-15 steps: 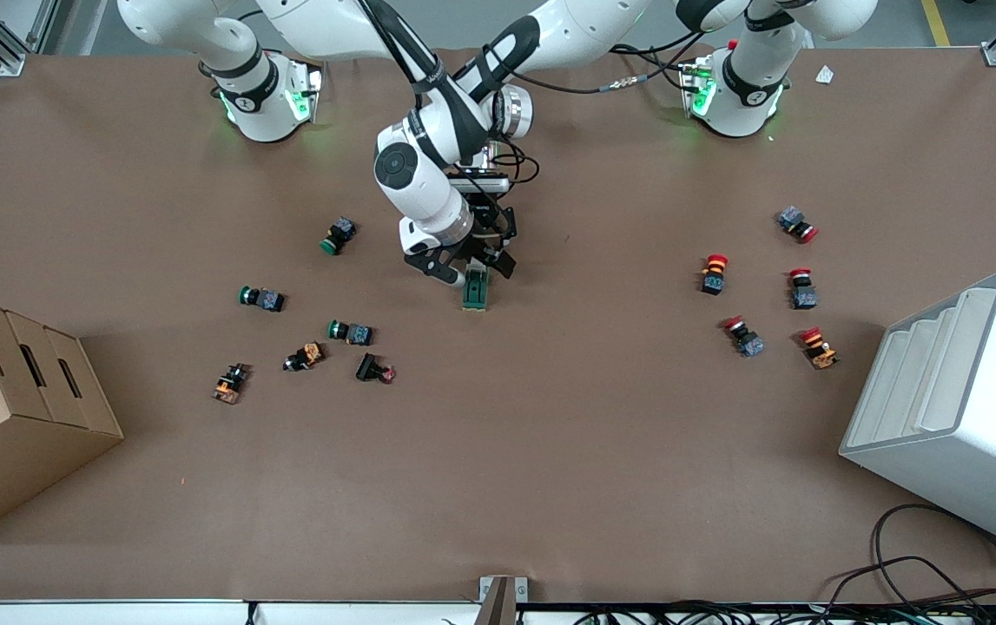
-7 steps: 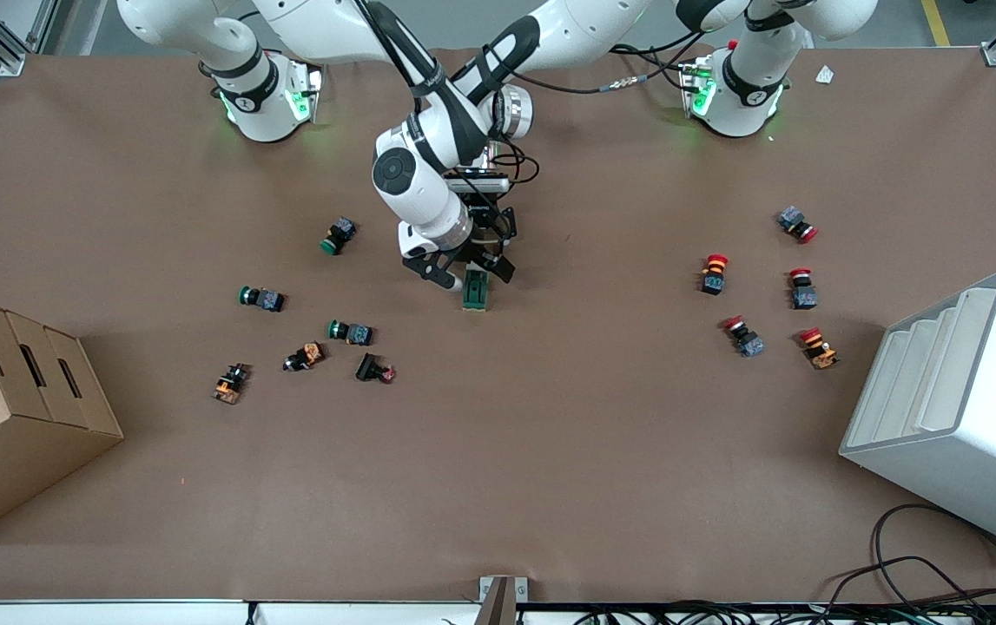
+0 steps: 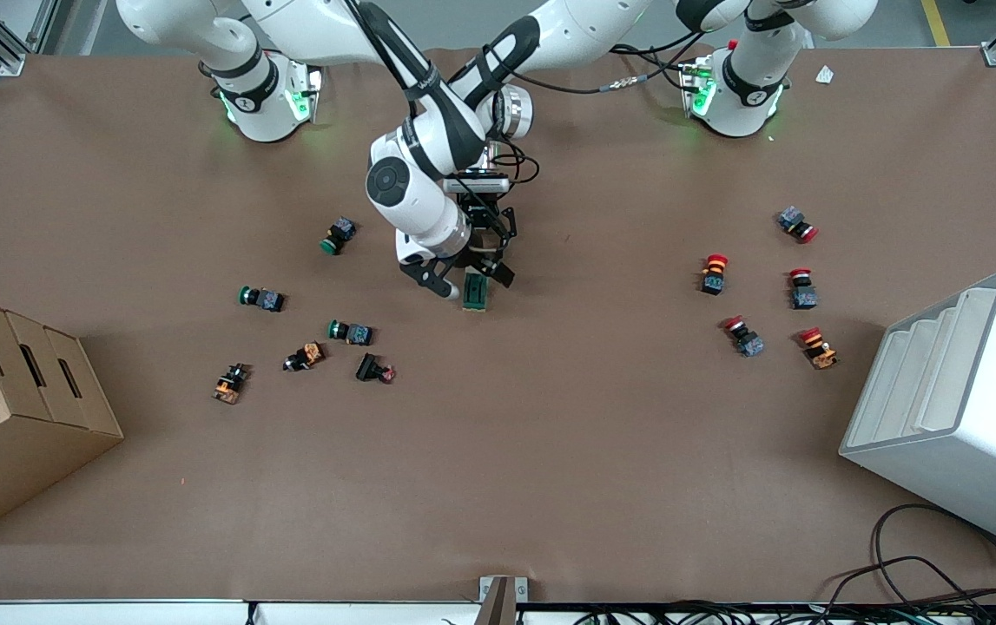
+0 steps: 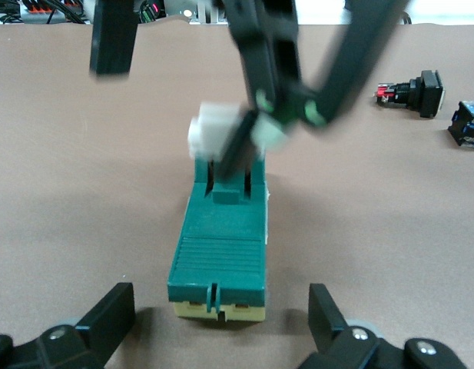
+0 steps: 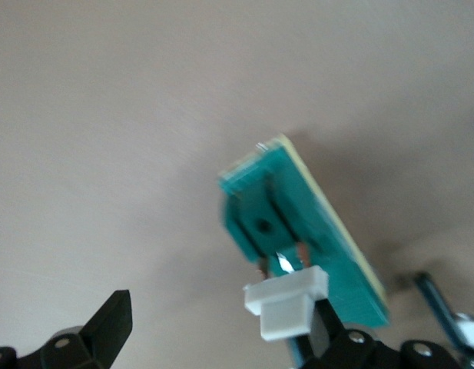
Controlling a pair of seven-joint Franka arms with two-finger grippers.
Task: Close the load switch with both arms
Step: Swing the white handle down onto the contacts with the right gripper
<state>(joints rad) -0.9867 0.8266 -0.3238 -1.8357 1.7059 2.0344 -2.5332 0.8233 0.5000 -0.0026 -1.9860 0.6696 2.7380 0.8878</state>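
The load switch [image 3: 475,293] is a dark-green block with a white lever, lying on the brown table [image 3: 550,451] at mid-table. In the left wrist view the switch [image 4: 220,250] lies between my left gripper's [image 4: 219,327] open fingers, which touch neither side. My left gripper [image 3: 484,266] hangs low over the switch's end farther from the front camera. My right gripper [image 3: 452,281] is open beside the switch. One of its fingers [image 4: 261,69] rests against the white lever [image 4: 213,132]. The right wrist view shows the right gripper [image 5: 221,330], the switch [image 5: 294,219] and the lever [image 5: 286,301].
Green, orange and black push buttons [image 3: 350,332] lie scattered toward the right arm's end, and red ones [image 3: 713,273] toward the left arm's end. A cardboard box [image 3: 11,408] and a white bin [image 3: 958,408] stand at the table's two ends, nearer the front camera.
My right arm's wrist has shifted a little toward its own end of the table and toward the front camera. The switch body and my left gripper have stayed in place.
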